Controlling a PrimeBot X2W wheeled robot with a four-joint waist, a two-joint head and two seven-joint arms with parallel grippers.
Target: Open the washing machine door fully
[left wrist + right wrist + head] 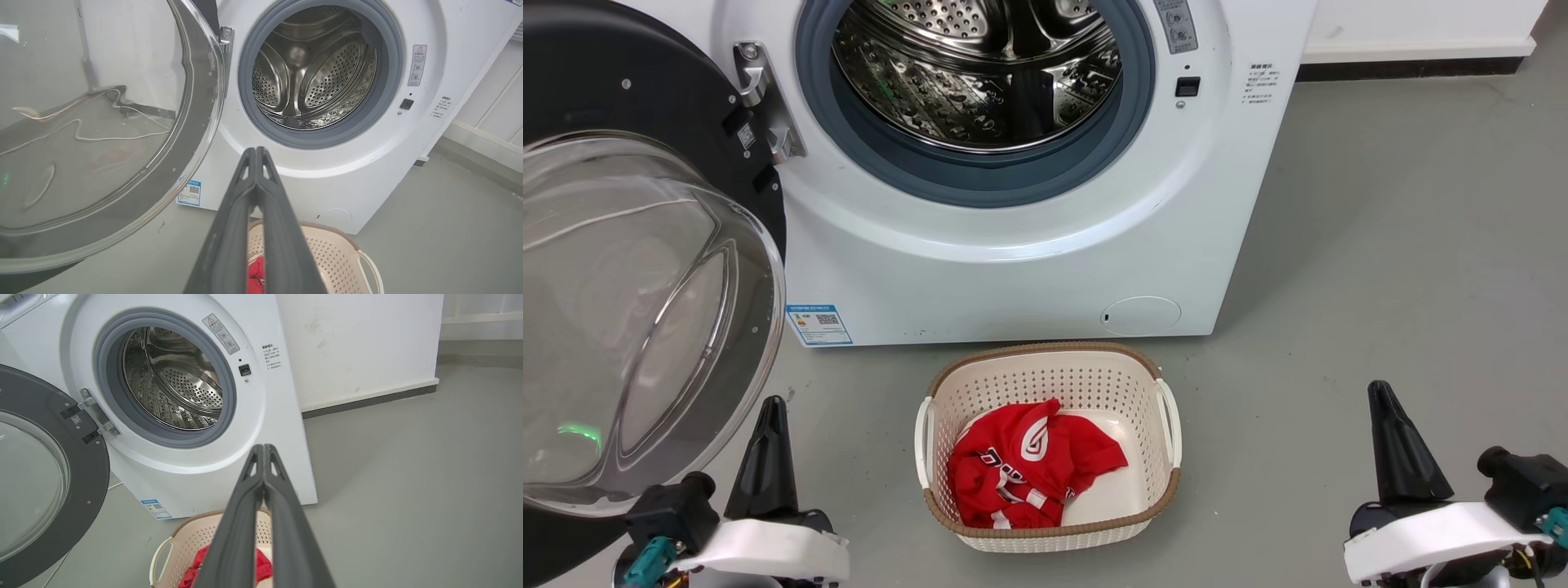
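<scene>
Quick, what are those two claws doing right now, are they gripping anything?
Left gripper: closed, holding nothing.
Right gripper: closed, holding nothing.

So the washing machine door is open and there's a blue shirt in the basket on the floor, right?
Almost. The clothing in the basket is red, not blue, which the head view shows clearly. The rest is right: the washing machine door is open, and the basket sits on the floor.
</scene>
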